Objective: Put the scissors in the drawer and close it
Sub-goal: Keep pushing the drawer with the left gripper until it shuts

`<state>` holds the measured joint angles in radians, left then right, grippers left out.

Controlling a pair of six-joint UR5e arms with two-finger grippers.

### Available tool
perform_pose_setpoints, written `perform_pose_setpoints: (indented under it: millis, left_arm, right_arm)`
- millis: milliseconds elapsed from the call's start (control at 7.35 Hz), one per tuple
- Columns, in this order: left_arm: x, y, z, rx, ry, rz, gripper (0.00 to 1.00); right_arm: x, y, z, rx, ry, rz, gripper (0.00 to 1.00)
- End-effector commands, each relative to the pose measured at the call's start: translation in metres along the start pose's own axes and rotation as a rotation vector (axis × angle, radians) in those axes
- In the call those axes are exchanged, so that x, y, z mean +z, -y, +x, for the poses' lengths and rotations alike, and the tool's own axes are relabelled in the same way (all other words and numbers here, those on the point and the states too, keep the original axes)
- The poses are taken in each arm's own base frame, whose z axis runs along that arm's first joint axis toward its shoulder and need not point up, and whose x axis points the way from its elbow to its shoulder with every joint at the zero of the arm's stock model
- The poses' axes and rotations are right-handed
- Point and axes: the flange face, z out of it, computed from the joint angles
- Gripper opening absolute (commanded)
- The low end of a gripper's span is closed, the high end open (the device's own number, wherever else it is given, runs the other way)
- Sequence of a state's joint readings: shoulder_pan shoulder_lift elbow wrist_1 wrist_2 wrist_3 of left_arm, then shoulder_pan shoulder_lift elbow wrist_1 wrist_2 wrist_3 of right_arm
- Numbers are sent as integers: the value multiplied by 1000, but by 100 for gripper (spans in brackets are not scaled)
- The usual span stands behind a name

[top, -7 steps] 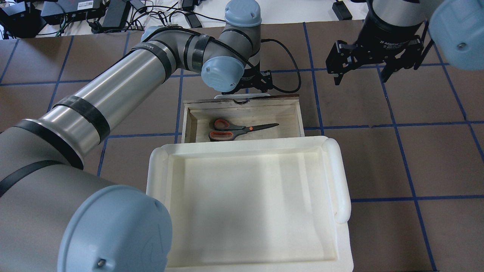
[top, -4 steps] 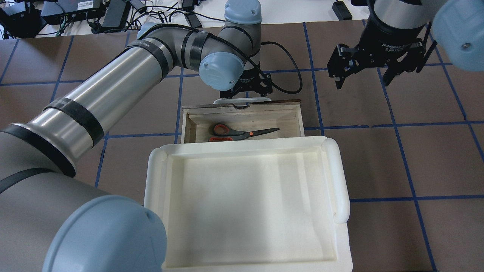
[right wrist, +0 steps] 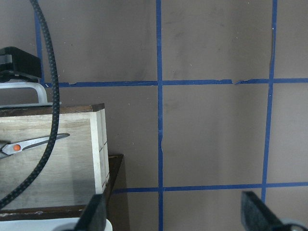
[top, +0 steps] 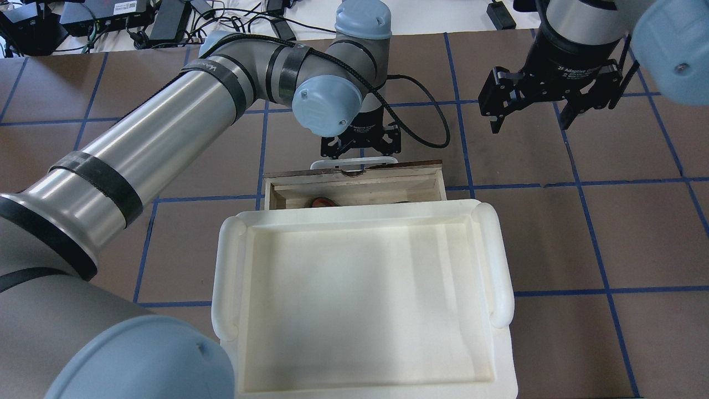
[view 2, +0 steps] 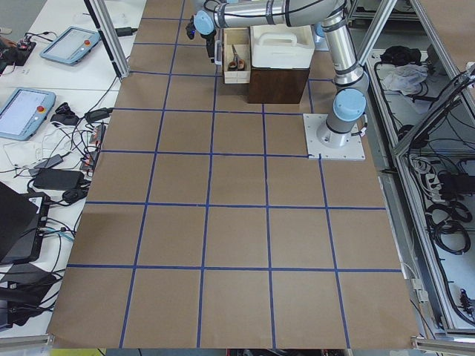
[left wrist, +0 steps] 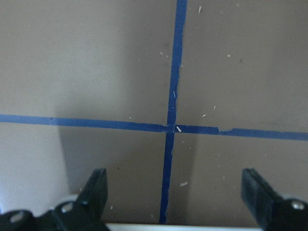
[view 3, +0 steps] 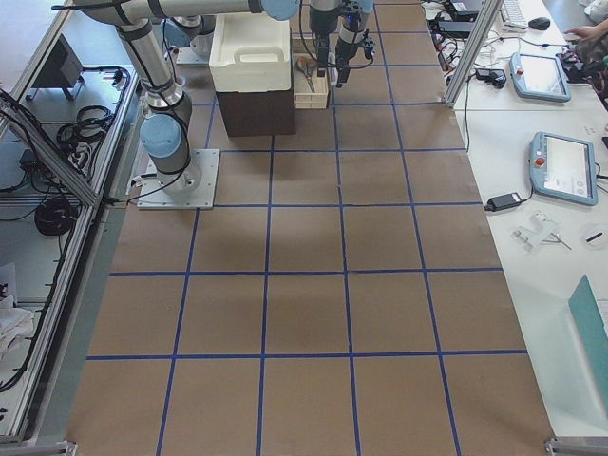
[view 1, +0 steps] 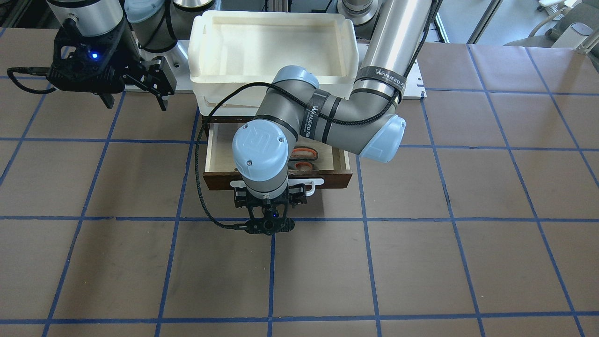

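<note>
The scissors lie inside the wooden drawer; in the overhead view only an orange loop shows past the tray's edge. The right wrist view shows their blades. The drawer is partly open, and most of it sits under the white tray. My left gripper is open, with its fingers spread at the white bar handle on the drawer front. My right gripper is open and empty, and hovers to the drawer's right.
The white plastic tray sits on top of the dark cabinet above the drawer. A black cable loops from the left wrist beside the drawer. Brown table with blue tape lines lies all around. Electronics clutter lies beyond the far edge.
The drawer has slid in under the tray, with my left gripper following at its handle. The scissors, fully visible before, are now mostly covered. The right gripper stayed about where it was.
</note>
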<state>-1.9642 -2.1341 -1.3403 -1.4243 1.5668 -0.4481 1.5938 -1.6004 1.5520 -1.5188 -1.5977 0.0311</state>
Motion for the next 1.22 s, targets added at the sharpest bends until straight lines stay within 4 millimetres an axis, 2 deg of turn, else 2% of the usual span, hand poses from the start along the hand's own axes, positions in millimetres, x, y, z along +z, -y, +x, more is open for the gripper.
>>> perform_pose_setpoints:
  millis: [0, 272, 544, 817, 1089]
  left_arm:
    - [8, -17, -8, 1, 22, -36, 100]
    - [7, -37, -15, 7, 61, -114, 100]
    - [7, -64, -1, 42, 95, -178, 100]
    - [17, -75, 9, 63, 123, -214, 100]
    - [8, -82, 8, 70, 130, -209, 100]
  right_arm:
    - [4, -1, 0, -1, -4, -8, 100]
    - [7, -1, 1, 4, -10, -13, 100]
    - [10, -2, -2, -7, 15, -21, 100]
    - [10, -2, -2, 7, 21, -28, 100]
    - [12, -4, -2, 8, 22, -43, 100]
